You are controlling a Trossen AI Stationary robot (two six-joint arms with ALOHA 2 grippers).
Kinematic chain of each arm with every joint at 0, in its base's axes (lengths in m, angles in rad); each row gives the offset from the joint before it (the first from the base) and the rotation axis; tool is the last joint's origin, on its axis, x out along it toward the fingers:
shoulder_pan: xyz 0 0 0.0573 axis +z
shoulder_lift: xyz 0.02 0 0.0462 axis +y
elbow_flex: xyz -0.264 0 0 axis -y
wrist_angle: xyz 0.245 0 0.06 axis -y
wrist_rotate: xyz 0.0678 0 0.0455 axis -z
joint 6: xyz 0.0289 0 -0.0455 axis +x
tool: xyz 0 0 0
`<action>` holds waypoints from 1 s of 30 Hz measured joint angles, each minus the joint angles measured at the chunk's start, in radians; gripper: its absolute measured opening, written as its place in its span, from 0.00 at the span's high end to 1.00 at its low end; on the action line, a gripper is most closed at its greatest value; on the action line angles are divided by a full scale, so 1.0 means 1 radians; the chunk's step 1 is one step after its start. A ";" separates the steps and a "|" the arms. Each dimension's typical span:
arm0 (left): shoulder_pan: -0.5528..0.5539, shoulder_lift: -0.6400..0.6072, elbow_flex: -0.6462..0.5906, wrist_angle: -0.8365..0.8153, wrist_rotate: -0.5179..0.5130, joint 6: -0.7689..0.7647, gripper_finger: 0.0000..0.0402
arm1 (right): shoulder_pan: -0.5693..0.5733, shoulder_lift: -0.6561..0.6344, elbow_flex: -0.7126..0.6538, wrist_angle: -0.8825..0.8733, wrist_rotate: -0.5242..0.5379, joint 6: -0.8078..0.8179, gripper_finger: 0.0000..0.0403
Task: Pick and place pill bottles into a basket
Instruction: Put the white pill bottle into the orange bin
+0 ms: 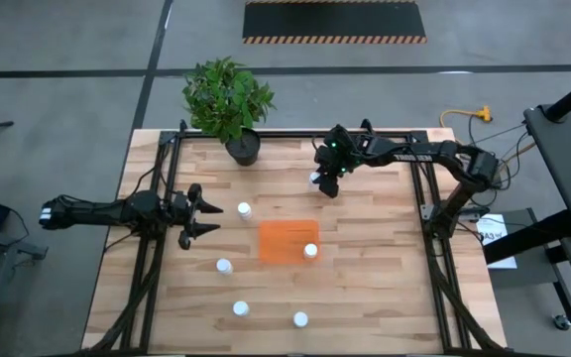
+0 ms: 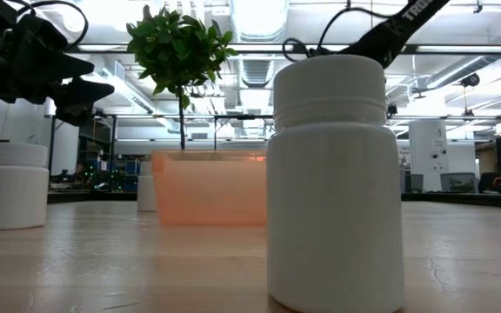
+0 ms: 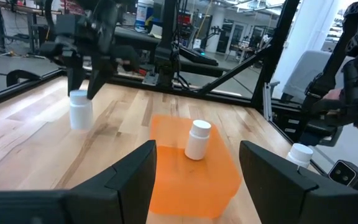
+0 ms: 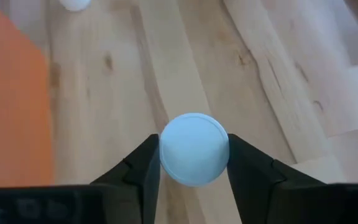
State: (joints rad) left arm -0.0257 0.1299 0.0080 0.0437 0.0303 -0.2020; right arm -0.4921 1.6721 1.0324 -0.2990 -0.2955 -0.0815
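Note:
My right gripper [image 1: 323, 184] is at the table's far middle, shut on a white pill bottle [image 4: 194, 149], which also shows in the left wrist view [image 3: 79, 111]. The orange basket [image 1: 284, 236] lies at the table's middle, and one pill bottle [image 1: 310, 251] stands upright inside it near its right end. Other pill bottles stand upright on the wood: one [image 1: 244, 209] left of the basket and three nearer the front edge [image 1: 224, 266] [image 1: 240, 308] [image 1: 300, 319]. My left gripper [image 1: 204, 216] waits open at the left, pointing level toward the basket. My right gripper pinches the bottle's round cap [image 4: 194, 127] between its two fingers [image 4: 143, 167], one on each side. The fingers slant down at it from above and from the table's right. The bottle stays upright below them; whether its base is off the wood I cannot tell.
A potted plant [image 1: 229, 99] in a black pot stands at the far edge, left of my right gripper. Black frame rails [image 1: 167, 188] run along both sides of the table. In the low view one bottle [image 2: 333, 183] stands close to the camera.

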 joint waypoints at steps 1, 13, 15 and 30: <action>0.000 0.000 0.000 0.000 0.000 0.000 0.47 | 0.004 -0.009 0.012 -0.022 0.000 -0.001 0.66; 0.000 0.000 0.000 0.000 0.000 0.000 0.47 | 0.131 -0.113 0.214 -0.299 0.011 -0.023 0.66; 0.000 -0.001 0.000 0.001 0.000 0.000 0.47 | 0.170 -0.119 0.231 -0.314 0.023 0.010 0.66; 0.000 0.000 0.000 0.000 0.000 0.000 0.47 | 0.513 -0.151 0.212 -0.301 0.230 0.186 0.66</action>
State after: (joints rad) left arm -0.0257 0.1303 0.0078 0.0433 0.0307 -0.2020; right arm 0.0214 1.5207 1.2447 -0.6002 -0.0654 0.1042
